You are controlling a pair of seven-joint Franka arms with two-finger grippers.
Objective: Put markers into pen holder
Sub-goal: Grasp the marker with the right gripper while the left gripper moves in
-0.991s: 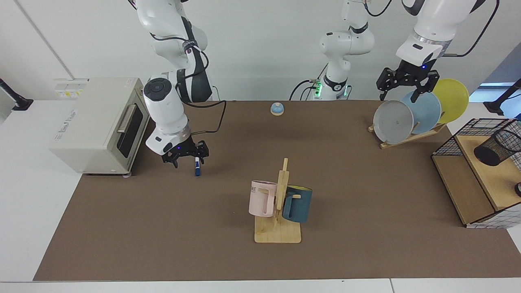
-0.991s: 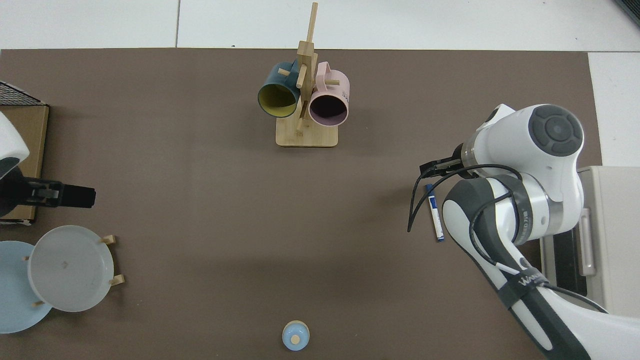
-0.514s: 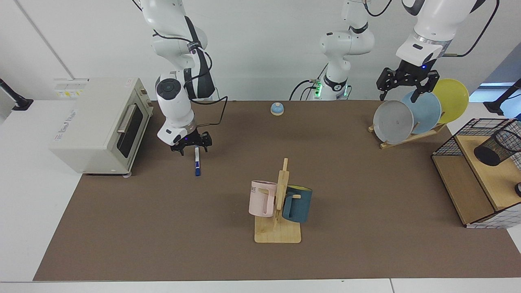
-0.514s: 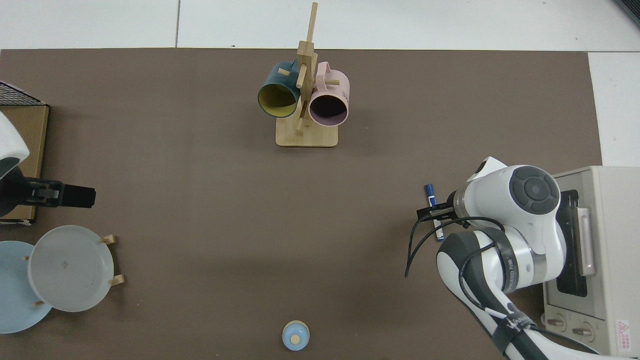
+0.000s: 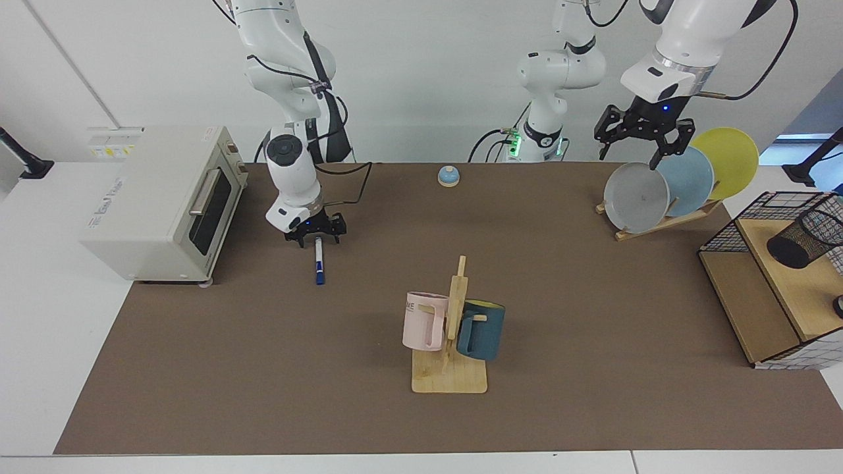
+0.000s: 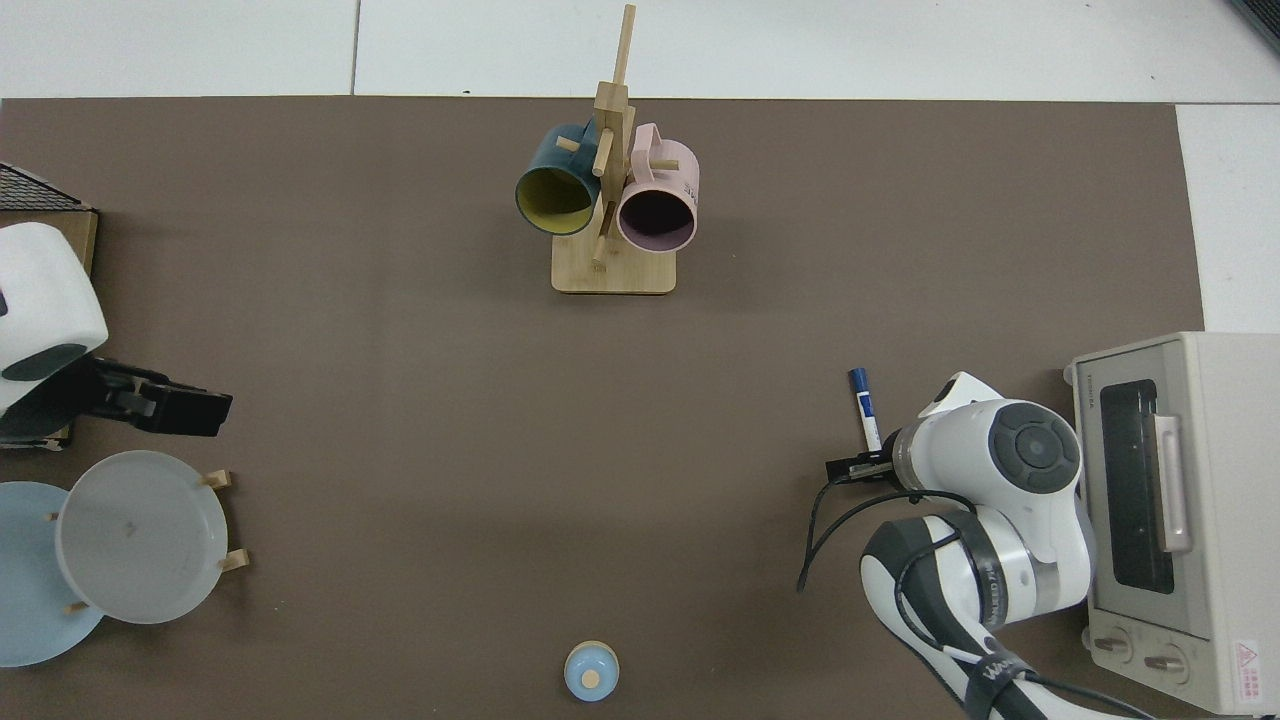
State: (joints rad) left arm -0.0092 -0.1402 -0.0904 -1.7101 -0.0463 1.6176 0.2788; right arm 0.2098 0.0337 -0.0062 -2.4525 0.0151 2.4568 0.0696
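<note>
Slim white-barrelled marker with dark blue cap lies flat on the brown table mat, near the beige toaster oven. Likely light, rigid, round and slick; may roll, so best pinched mid-barrel across its width. Right gripper sits over the marker's uncapped end, fingers apart, nothing held. A second ago it was at the capped end; it has since drawn back along the barrel. Left gripper hangs open above the plate rack, shifted slightly. Black wire-mesh pen holder stands far across, on the wooden shelf.
</note>
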